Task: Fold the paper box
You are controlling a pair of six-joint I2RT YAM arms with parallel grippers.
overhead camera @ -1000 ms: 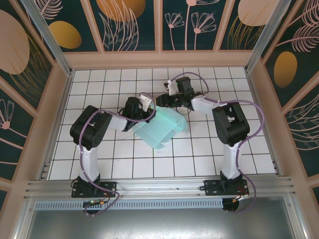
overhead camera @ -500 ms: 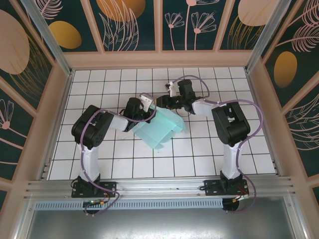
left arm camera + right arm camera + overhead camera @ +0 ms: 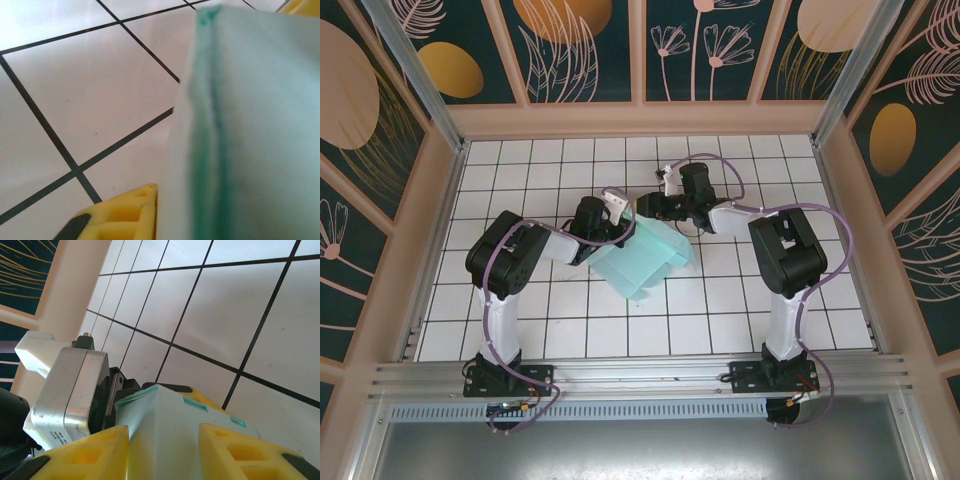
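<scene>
Top external: paper box [image 3: 645,258] is sitting mid-table [image 3: 720,320], half formed. Left hand [image 3: 617,222] is clamping its left wall, card running between the yellow fingers [image 3: 120,215], likely to hold it upright. Right hand [image 3: 648,205] is pinching the far corner from both sides, probably setting that fold.

Pale teal, that paper box [image 3: 645,262], with a darker green line along its folded edge up close. Under it the table [image 3: 520,320] is white tile crossed by thin black grid lines. The left arm [image 3: 500,265] and right arm [image 3: 785,250] are black with white links, looped in purple cable [image 3: 483,320]. Bright yellow fingers [image 3: 90,455] on the right gripper [image 3: 162,437], yellow again on the left gripper [image 3: 210,110]. Walls [image 3: 370,120] are dark teal, painted with peach leaves and gold ovals, framed in peach.
</scene>
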